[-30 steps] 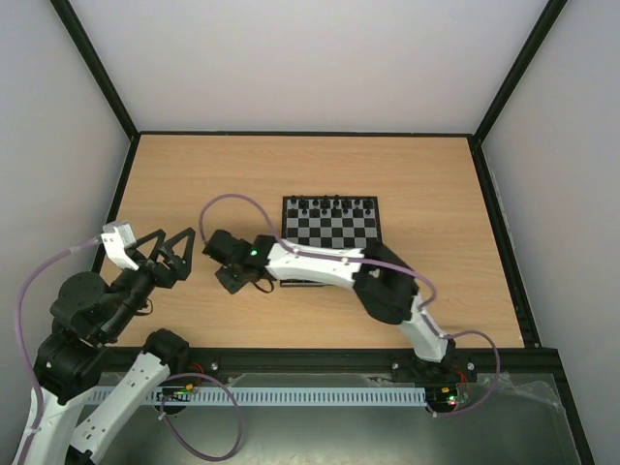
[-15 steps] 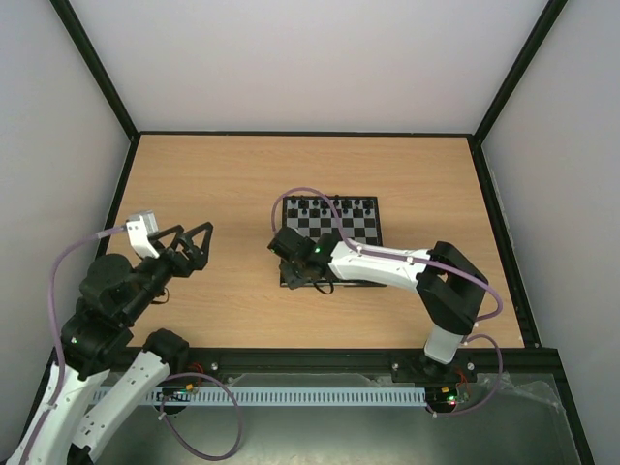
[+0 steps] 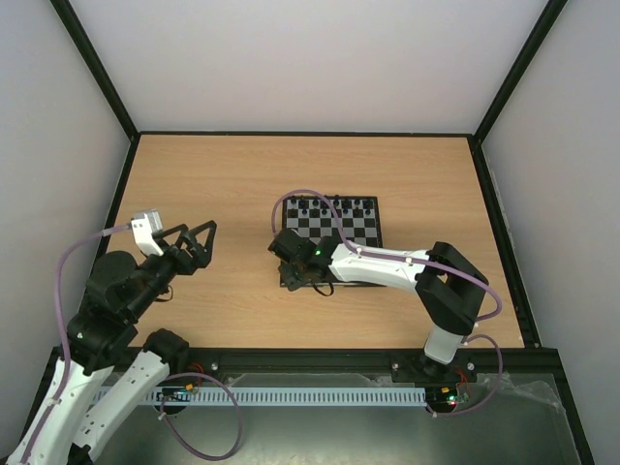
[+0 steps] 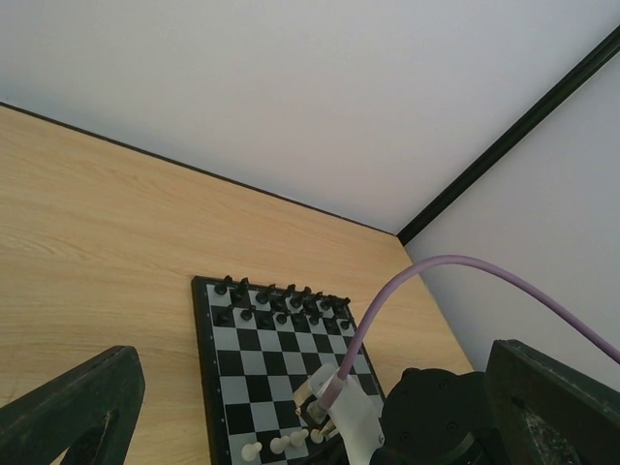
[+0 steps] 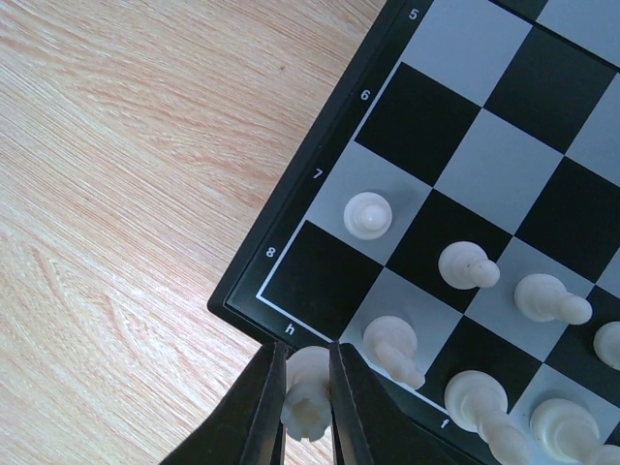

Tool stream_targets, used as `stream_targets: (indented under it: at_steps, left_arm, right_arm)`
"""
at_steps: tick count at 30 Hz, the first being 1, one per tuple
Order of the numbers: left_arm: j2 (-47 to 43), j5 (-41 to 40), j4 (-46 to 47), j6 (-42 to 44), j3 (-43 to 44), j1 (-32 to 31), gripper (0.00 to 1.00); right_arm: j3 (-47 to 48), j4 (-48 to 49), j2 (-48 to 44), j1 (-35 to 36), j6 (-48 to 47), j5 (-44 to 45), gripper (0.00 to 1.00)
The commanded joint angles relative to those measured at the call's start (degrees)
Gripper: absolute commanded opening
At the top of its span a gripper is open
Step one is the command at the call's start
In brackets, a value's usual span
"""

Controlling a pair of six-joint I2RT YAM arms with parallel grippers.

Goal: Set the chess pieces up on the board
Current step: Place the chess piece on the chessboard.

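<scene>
- The right pincer [image 5: 308,386] is closed on a white piece [image 5: 308,405], gripping it by the sides. It hangs just outside the near-left corner of the board [image 5: 334,145], over the rim's edge and the desk [image 5: 116,194].
- The black corner square [image 5: 315,281] beside it is empty and is probably the target. The held piece's type is hard to tell, though its upper end looks notched like a rook's.
- Risk: if the piece is let go where it hangs, it would land on the rim or the desk, not on a square.
- Risk: the neighbour [image 5: 392,344] stands in the square right next to the corner. A finger [image 5: 354,412] coming in low could knock it over and start a chain along the crowded back row.
- Risk: the piece is tiny and smooth and held only at its flanks. It may twist in the grip and be set down tilted, then topple.
- The other white pieces fill the two near rows, close together, with a pawn [image 5: 368,215] standing upright just beyond the corner. They look glossy, pale and slightly translucent.
- The black pieces [image 3: 334,205] line the far edge.
- The left pincer [image 3: 198,231] is wide open and holds nothing, well left of the board.
</scene>
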Motion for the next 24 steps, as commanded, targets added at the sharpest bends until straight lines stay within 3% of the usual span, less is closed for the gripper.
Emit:
stream_targets:
  at_steps: [1,24]
  left_arm:
    - [0.0,0.4,1.6,-0.2,-0.7,-0.2,1.0]
    - [-0.2,-0.7,1.1,0.9,-0.7,-0.2,1.0]
  right_arm:
    - [1.7,-0.1,0.7,0.2,-0.6,-0.5,0.14]
    - [4.3,1.5,6.5,-0.4,-1.4,-1.0,0.18]
